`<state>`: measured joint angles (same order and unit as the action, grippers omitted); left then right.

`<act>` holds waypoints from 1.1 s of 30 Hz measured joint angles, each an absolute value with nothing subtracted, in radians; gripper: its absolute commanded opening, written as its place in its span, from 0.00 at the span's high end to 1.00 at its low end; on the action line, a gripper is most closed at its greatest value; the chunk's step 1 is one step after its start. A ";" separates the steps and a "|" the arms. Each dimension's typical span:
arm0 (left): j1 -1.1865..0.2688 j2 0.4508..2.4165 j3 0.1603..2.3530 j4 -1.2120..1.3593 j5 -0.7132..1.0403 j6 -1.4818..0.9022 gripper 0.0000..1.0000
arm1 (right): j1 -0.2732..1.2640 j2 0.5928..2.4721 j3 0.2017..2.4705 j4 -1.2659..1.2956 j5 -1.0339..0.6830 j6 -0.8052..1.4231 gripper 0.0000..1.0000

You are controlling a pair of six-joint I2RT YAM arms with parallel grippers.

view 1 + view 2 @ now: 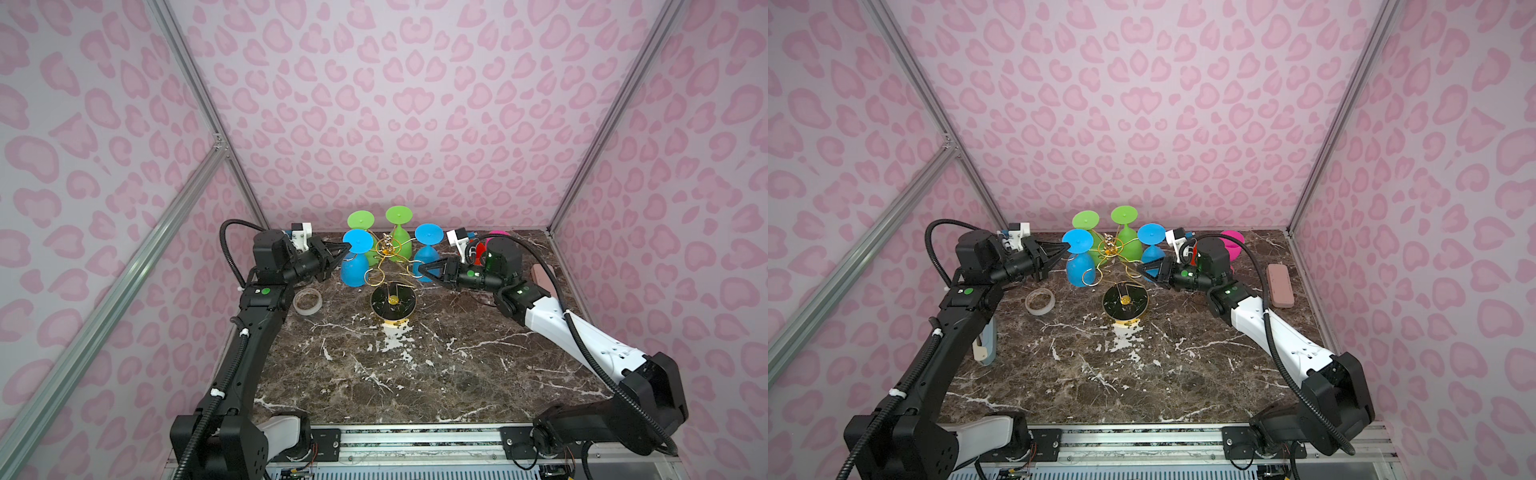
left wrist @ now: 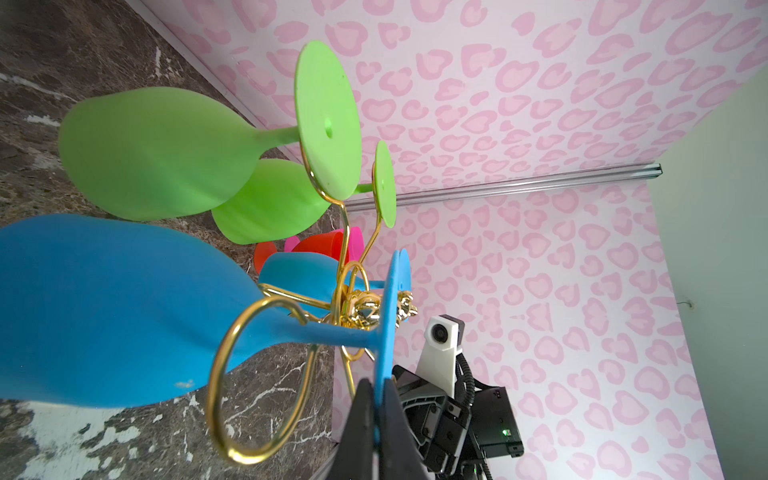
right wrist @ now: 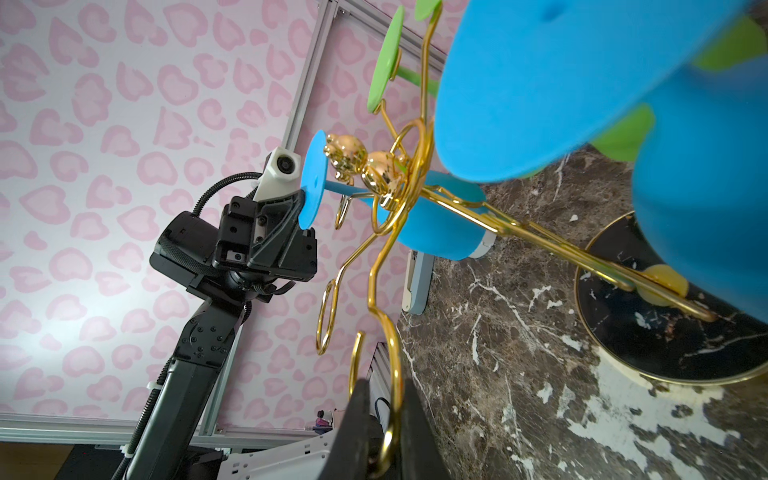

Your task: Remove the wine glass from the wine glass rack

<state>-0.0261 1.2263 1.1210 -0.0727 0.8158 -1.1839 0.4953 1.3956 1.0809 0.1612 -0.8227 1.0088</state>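
Observation:
The wine glass rack [image 1: 382, 304] stands mid-table, a gold wire stand on a round black base, with several glasses hanging upside down. My left gripper [image 1: 347, 248] is shut on the rim of the foot disc of the left blue wine glass [image 1: 355, 270]. The left wrist view shows that disc pinched between the jaws of the left gripper [image 2: 376, 399], while the stem still sits in a gold loop. My right gripper [image 1: 419, 269] is shut on an empty gold loop of the rack [image 3: 376, 166], and the wire runs between the jaws of the right gripper [image 3: 384, 415].
Two green glasses [image 1: 399, 237] and a second blue glass [image 1: 428, 253] hang on the rack's far side. A tape roll [image 1: 307, 302] lies left of the base. A pink block [image 1: 1280, 285] and pink and red cups [image 1: 1232, 243] sit at the back right. A white tool [image 1: 986, 345] lies by the left arm.

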 measured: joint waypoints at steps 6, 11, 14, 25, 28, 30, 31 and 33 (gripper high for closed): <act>-0.020 1.233 1.121 -0.072 0.815 -1.177 0.96 | 0.492 1.393 1.077 0.155 -0.834 1.028 0.99; -0.020 1.235 1.121 -0.059 0.830 -1.179 0.96 | 0.473 1.381 1.064 0.163 -0.818 1.034 1.00; -0.020 1.239 1.121 -0.049 0.836 -1.178 0.96 | 0.467 1.381 1.050 0.196 -0.820 1.056 1.00; -0.020 1.258 1.121 -0.041 0.837 -1.173 0.96 | 0.458 1.391 1.038 0.259 -0.831 1.116 1.00; -0.020 1.264 1.127 -0.036 0.836 -1.171 0.96 | 0.456 1.391 1.037 0.261 -0.831 1.119 1.00; -0.020 1.265 1.135 -0.032 0.834 -1.167 0.96 | 0.456 1.392 1.036 0.264 -0.831 1.122 1.00; -0.020 1.265 1.139 -0.029 0.833 -1.165 0.96 | 0.455 1.393 1.035 0.265 -0.832 1.125 1.00; -0.020 1.265 1.147 -0.028 0.830 -1.159 0.96 | 0.453 1.394 1.034 0.270 -0.834 1.131 1.00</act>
